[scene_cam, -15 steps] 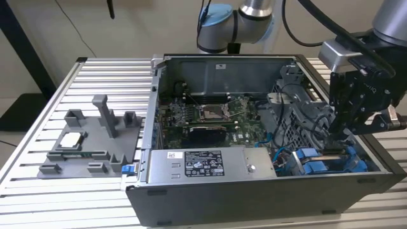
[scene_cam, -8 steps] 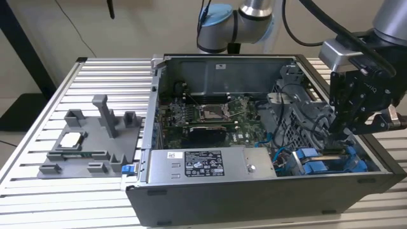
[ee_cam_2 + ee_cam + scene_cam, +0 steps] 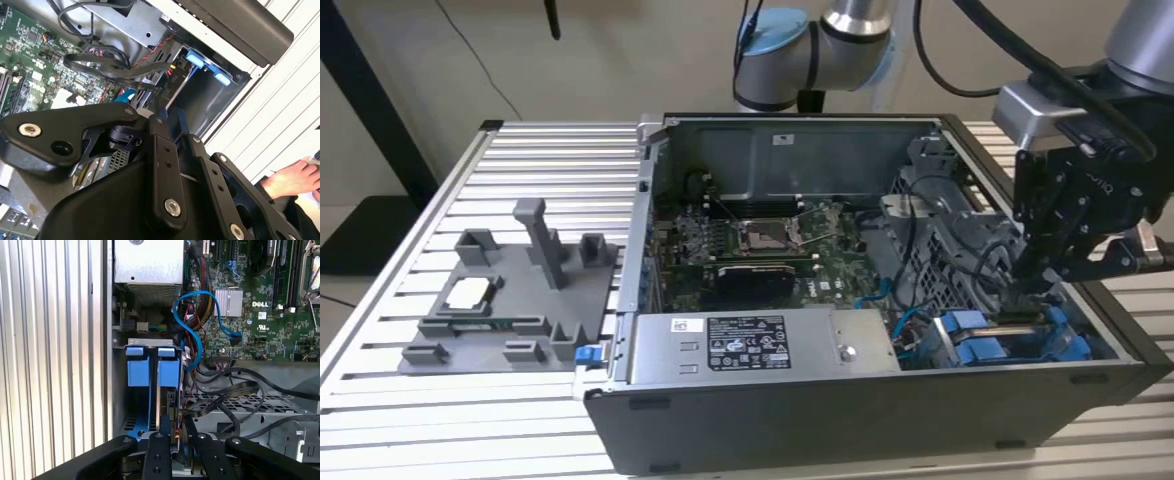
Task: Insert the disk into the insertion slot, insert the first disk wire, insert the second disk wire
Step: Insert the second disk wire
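Already the disk [image 3: 159,390] stands on edge in its slot at the front corner of the open computer case [image 3: 854,440], its blue carrier tabs level with those of the blue carrier [image 3: 138,371] just beside it. In the exterior view the same blue frames [image 3: 994,340] show low in the drive bay, at the exterior view's right, next to the grey power supply box [image 3: 747,345]. So the first step looks done, and the work in hand appears to be one of the two wires.

The gripper [image 3: 1034,285] reaches down into the bay right over the disk. In the first wrist view its black fingers [image 3: 159,450] sit narrow, close together over the rear edge of the disk, and something small and dark lies between them, likely a plug, though I cannot tell for sure what it is or whether it is truly clamped. Black cables [image 3: 225,395] and a blue cable [image 3: 195,325] crowd just beside that spot, running from the circuit board [image 3: 265,300] toward the disk.

Seating a plug here would call for squaring it to the socket on the disk's edge and pressing straight along the slot, with the loose cables kept out of the way; whether either wire is already home is hidden by the fingers.

A person's hand [image 3: 290,177] rests on the ribbed bench [image 3: 280,100] outside the case, well apart from the bay.
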Robot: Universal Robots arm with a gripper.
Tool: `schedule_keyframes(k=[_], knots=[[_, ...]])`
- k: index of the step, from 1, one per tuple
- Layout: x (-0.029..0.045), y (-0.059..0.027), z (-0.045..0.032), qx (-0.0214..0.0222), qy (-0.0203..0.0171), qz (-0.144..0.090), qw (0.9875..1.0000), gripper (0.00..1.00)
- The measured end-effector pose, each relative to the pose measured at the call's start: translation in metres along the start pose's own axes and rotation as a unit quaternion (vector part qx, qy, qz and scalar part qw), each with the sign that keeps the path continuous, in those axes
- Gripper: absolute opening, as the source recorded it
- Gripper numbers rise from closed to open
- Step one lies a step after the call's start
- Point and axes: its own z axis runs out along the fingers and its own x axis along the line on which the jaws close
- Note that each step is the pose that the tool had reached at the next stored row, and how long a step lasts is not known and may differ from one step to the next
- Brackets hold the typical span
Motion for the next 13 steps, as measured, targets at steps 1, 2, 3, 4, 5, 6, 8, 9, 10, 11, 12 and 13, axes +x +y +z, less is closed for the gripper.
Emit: schedule_keyframes(k=[1,2,3,4,5,6,8,9,10,11,12,13], knots=[[-0.0001,-0.001,0.0001,-0.0009,0.0007,0.0,1.0,0.25],[-0.0001,-0.002,0.0,-0.0019,0.0014,0.0,1.0,0.25],[-0.0001,-0.0022,0.0,-0.0019,0.0014,0.0,1.0,0.25],[-0.0001,-0.0024,0.0001,-0.002,0.0015,0.0,1.0,0.25],[-0.0002,-0.0034,0.0002,-0.0032,0.0028,0.0,1.0,0.25],[-0.0002,-0.0039,0.0001,-0.0035,0.003,0.0,1.0,0.25],[-0.0002,-0.0042,0.0001,-0.0035,0.003,0.0,1.0,0.25],[-0.0002,-0.0042,0.0001,-0.0036,0.003,0.0,1.0,0.25],[-0.0002,-0.0043,0.0002,-0.0036,0.003,0.0,1.0,0.25],[-0.0002,-0.0043,0.0002,-0.0036,0.003,0.0,1.0,0.25],[-0.0002,-0.0043,0.0002,-0.0036,0.003,0.0,1.0,0.25],[-0.0002,-0.0044,0.0002,-0.0036,0.003,0.0,1.0,0.25]])
